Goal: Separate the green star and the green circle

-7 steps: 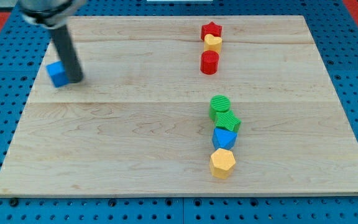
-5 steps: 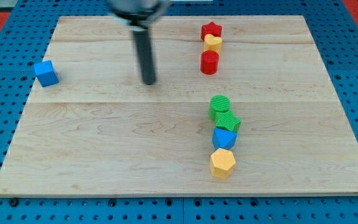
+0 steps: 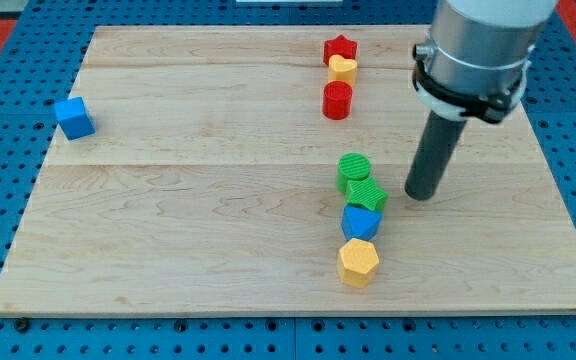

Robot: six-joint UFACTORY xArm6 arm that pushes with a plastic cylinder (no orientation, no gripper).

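The green circle (image 3: 353,169) and the green star (image 3: 367,194) sit touching in a column right of the board's centre, the star just below and right of the circle. A blue block (image 3: 361,221) and a yellow hexagon (image 3: 358,262) continue the column downward. My tip (image 3: 420,194) rests on the board a short way to the right of the green star, apart from it. The rod rises up toward the view's top right.
A red star (image 3: 341,47), a yellow block (image 3: 343,68) and a red cylinder (image 3: 337,100) form a column near the view's top. A blue cube (image 3: 74,117) sits at the board's left edge. The wooden board (image 3: 168,220) lies on a blue pegboard.
My tip has swept from the blue cube at the left, across the board's upper middle, to just right of the green star. The blue cube shifted slightly left. The other blocks have not moved.
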